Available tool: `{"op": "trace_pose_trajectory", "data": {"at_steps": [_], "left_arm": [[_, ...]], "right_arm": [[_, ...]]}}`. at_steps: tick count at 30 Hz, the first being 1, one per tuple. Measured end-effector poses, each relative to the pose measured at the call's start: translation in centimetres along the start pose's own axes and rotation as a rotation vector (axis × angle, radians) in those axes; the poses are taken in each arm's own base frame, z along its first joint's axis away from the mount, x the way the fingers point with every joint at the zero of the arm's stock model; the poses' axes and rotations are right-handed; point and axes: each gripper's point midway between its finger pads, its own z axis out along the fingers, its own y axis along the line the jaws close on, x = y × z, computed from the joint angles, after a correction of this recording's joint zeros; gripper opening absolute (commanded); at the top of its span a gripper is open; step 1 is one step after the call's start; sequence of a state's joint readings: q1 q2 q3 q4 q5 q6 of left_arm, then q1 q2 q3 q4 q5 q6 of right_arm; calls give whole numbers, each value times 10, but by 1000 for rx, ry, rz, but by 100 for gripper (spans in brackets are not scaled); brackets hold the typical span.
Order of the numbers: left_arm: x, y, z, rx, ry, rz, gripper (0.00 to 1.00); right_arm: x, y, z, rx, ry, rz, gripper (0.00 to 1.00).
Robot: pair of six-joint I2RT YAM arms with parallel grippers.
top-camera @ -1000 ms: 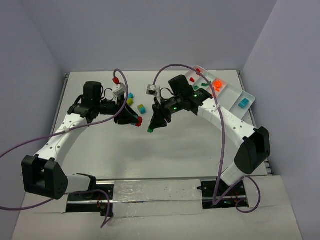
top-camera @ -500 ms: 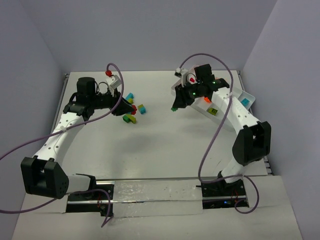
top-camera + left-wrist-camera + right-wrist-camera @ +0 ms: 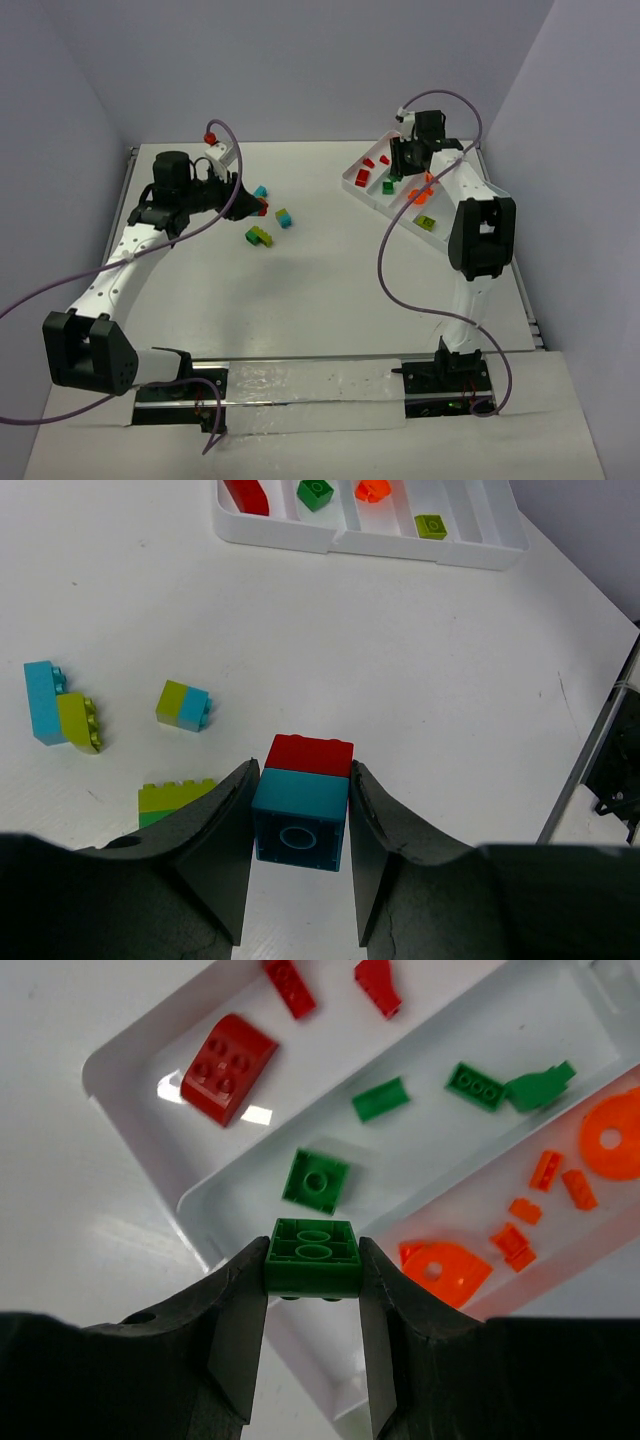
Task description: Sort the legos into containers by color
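Observation:
My left gripper [image 3: 300, 830] is shut on a cyan brick [image 3: 300, 818] with a red brick [image 3: 310, 754] stuck to its far side, held above the table left of centre [image 3: 258, 207]. My right gripper [image 3: 312, 1282] is shut on a green brick [image 3: 312, 1257], hanging over the near end of the green compartment of the white tray [image 3: 130, 1110] at the back right [image 3: 400, 176]. Loose legos lie on the table: a cyan and yellow-green pair [image 3: 55, 705], a yellow-green and cyan block [image 3: 183, 704], and a yellow-green and green piece [image 3: 170, 800].
The tray [image 3: 352, 181] holds red pieces [image 3: 225, 1068] in one compartment, green pieces [image 3: 317, 1180] in the one beside it, orange pieces [image 3: 445, 1265] in the third, and a yellow-green brick [image 3: 426, 223] further along. The right arm crosses the tray's far end.
The right arm has swung from the table's middle to over the tray, carrying the green brick. The left gripper has drawn back and to the left with its red and cyan stack.

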State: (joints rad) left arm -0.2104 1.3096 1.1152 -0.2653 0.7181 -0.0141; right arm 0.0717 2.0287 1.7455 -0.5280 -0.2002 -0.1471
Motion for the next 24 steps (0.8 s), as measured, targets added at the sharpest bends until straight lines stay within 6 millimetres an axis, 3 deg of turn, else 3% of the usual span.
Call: {"op": "trace_pose_trajectory", "data": {"at_steps": [10,17,19,24], "left_arm": [[2,9,5,-27,12,-22,0],[-1,12,7,-39,10,-21,0],[-1,14,8,-44,13,-23,0],[2,18,10,-53,21,-32,0]], "right_arm": [[-38,-45,46,94,-102,87,0],[-59,-68,64,144,-163,116,9],[-60,-72,70,160,-165,117,18],[-49,-82,81,188,-145,134,52]]}}
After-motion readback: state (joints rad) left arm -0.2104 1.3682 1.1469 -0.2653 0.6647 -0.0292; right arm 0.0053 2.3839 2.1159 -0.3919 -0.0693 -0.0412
